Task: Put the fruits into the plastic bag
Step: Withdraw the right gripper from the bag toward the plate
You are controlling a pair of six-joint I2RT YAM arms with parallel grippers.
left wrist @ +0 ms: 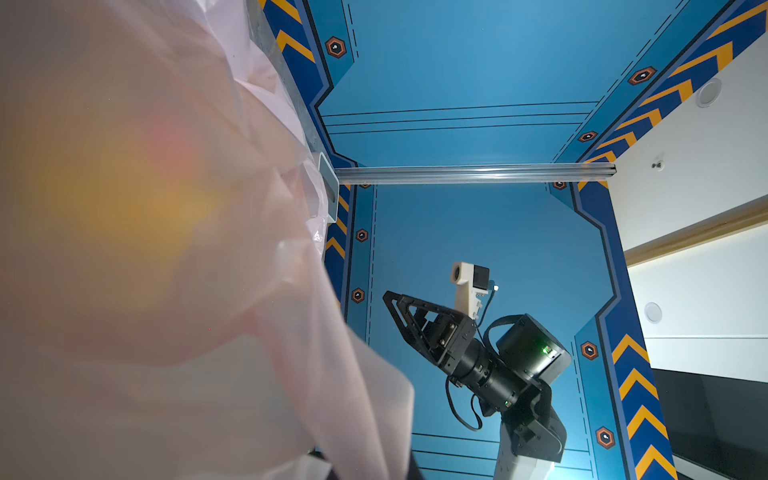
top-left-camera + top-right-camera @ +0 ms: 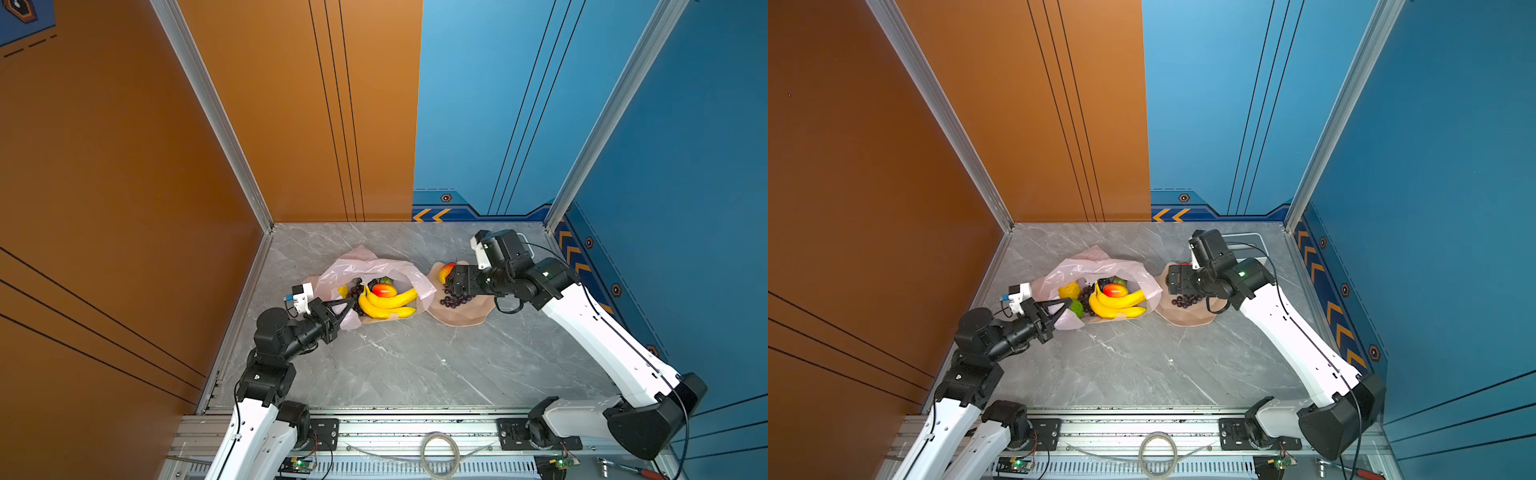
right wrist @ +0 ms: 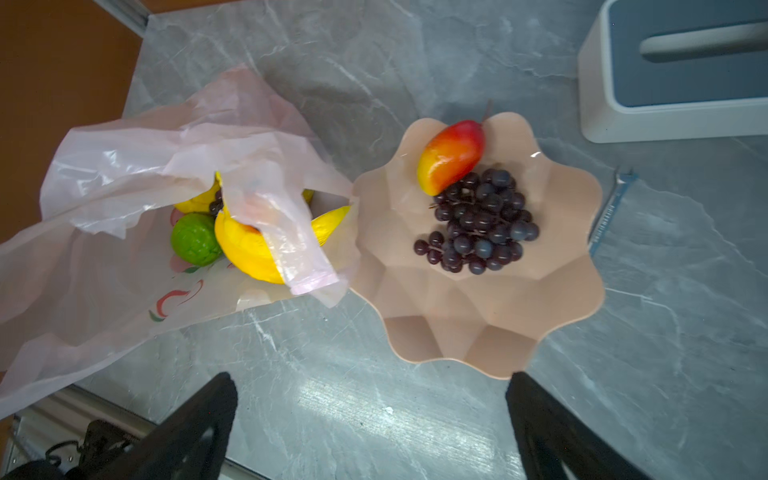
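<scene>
Now, plastic bag (image 2: 365,266): lying mouth-open, its near edge being pinched in the closed fingers of the left gripper (image 2: 352,304).
bowl (image 3: 478,332): sitting beneath the right gripper (image 3: 371,378), whose fingers are standing wide apart, empty.
banana bunch (image 2: 390,303): lying in the plastic bag, beyond the left fingertips.
grapes (image 3: 478,220), mango (image 3: 451,156): resting in the bowl, ahead of the right fingers.

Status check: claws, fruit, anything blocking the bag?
Left claw shut on plastic bag edge. Right claw open above bowl. Mango, grapes in bowl, unbagged. Bag flap draped over bananas at mouth.
</scene>
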